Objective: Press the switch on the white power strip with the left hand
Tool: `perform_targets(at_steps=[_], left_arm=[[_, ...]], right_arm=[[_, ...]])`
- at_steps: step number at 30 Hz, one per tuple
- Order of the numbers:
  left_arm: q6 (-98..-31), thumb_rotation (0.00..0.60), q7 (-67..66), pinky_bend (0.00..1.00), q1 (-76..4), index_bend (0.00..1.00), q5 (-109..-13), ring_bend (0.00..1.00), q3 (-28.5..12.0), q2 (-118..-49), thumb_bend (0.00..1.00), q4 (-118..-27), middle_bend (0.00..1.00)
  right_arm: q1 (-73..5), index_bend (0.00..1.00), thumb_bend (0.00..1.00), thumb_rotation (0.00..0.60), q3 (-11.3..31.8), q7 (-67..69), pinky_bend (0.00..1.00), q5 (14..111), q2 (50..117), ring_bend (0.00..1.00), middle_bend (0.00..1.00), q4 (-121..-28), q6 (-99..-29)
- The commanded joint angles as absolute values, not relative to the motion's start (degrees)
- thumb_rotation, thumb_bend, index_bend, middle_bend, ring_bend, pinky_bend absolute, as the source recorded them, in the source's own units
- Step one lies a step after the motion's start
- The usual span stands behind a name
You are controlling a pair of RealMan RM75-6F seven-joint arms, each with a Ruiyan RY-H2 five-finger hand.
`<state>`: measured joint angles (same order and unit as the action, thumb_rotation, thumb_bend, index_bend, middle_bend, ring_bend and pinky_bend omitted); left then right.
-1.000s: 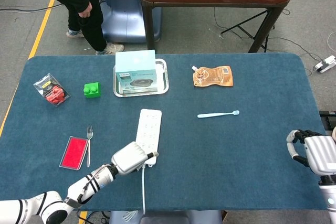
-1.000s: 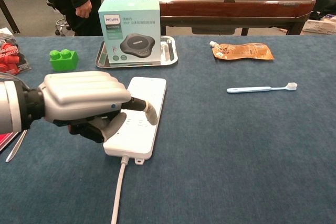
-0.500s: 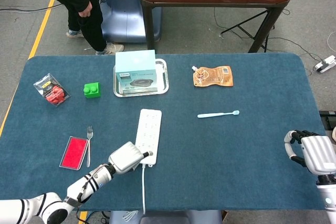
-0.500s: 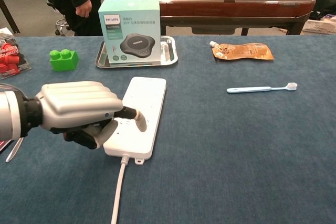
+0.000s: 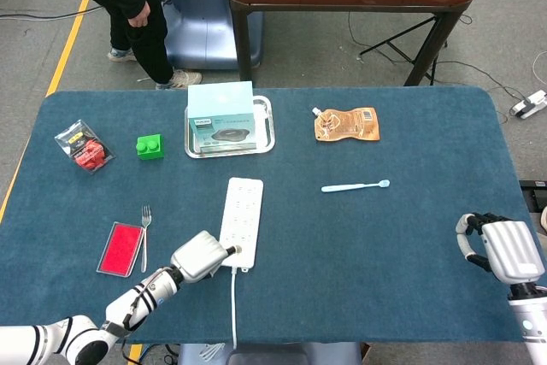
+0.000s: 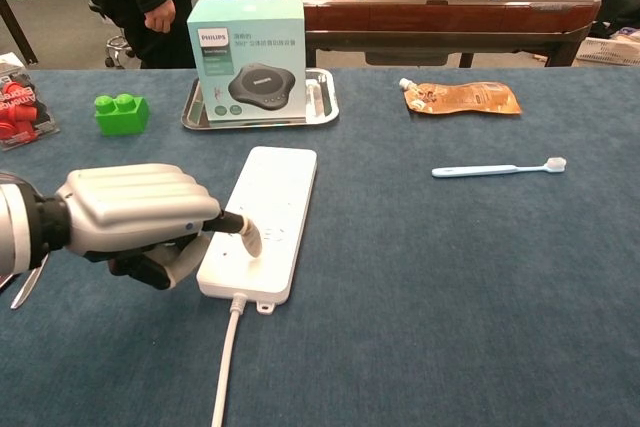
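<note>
The white power strip [image 5: 243, 211] [image 6: 275, 202] lies lengthwise in the middle of the blue table, its cable running off the near edge. My left hand [image 5: 198, 256] [image 6: 130, 215] sits at the strip's near left corner, most fingers curled in and one stretched out. That fingertip [image 6: 250, 239] lies on the strip's near end, covering the spot under it, so the switch is hidden. My right hand [image 5: 500, 248] hovers at the table's far right edge, holding nothing, and the chest view does not show it.
A metal tray [image 5: 267, 110] with a Philips box [image 6: 246, 62] stands behind the strip. A green brick [image 5: 149, 146], a fork [image 5: 145, 235] and a red card [image 5: 120, 248] lie to the left. A toothbrush [image 5: 355, 185] and a brown pouch [image 5: 346, 124] lie to the right.
My left hand has slid back toward the left and near edge, its outstretched finger moving from the strip's right side to its near end. The right hand has drifted slightly left.
</note>
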<state>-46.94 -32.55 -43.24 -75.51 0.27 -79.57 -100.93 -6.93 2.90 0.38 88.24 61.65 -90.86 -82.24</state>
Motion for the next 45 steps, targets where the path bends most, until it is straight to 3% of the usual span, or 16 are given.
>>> perform_targets(at_steps=[1,28,35,40,45], left_arm=[[-47.1,0.6,-32.1,1.0,-43.2,0.29,-75.5,1.0,0.5,-79.7,0.88,-100.7,1.0],[-48.8,0.6,-32.1,1.0,-43.7,0.31,-75.5,1.0,1.3,-80.4,0.88,-100.4,1.0],[-54.4,0.6,-27.6,1.0,-41.5,0.29,-78.3,1.0,0.1,-76.7,0.87,-103.5,1.0],[-61.2,0.6,-23.1,1.0,-37.7,0.28,-80.4,1.0,-0.2,-74.7,0.76,-103.6,0.99],[-68.3,0.6,-20.1,1.0,-33.2,0.26,-81.0,0.94,-0.5,-72.8,0.73,-103.3,0.91]], right_arm=[[-7.0,0.63,0.71,0.6,2.9,0.3,0.62,88.2,61.7,0.52,0.56,-90.9,-82.1],[-7.5,0.63,0.7,0.6,2.4,0.5,0.62,87.8,62.7,0.52,0.56,-90.1,-81.0],[-7.4,0.63,0.7,0.6,2.5,1.3,0.62,87.7,62.6,0.52,0.56,-89.8,-81.1],[-7.4,0.63,0.7,0.6,2.4,2.1,0.62,87.7,62.9,0.52,0.56,-89.2,-81.1],[-7.4,0.63,0.7,0.6,2.5,3.0,0.62,87.8,63.1,0.52,0.56,-88.7,-81.2]])
